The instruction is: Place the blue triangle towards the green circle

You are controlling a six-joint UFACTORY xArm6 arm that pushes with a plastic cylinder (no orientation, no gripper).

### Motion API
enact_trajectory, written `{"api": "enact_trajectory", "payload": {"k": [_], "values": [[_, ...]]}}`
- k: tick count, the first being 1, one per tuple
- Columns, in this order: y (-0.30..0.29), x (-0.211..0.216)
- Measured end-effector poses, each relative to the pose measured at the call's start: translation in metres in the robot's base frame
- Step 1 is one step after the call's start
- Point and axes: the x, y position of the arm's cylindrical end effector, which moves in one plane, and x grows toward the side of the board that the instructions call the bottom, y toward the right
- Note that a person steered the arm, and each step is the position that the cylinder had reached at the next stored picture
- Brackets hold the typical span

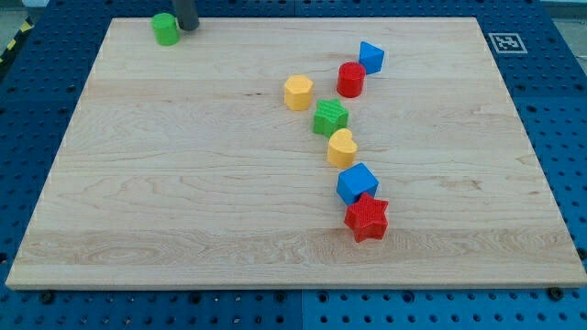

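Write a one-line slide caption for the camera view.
My tip beside the green circle at the board's top left; the blue triangle sits right of centre, by the red cylinder.

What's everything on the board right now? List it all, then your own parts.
green circle: 1, green, view's top left corner of the board
blue triangle: 1, blue, upper right of centre, beside the red cylinder
red cylinder: 1, red, just below-left of the blue triangle
yellow hexagon: 1, yellow, left of the red cylinder
green star: 1, green, centre
yellow heart: 1, yellow, below the green star
blue cube: 1, blue, touching the red star
red star: 1, red, lowest in the line
wooden board: 1, light wood
my tip: 1, dark rod, right beside the green circle
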Motion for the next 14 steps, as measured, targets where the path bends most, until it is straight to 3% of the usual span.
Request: {"api": "enact_trajectory", "payload": {"k": [3, 4, 5, 10, 12, 14], "values": [[0.257, 0.011], [0.341, 0.055], [0.363, 0.096], [0.252, 0.097], [0.217, 0.072], [0.203, 0.1]]}}
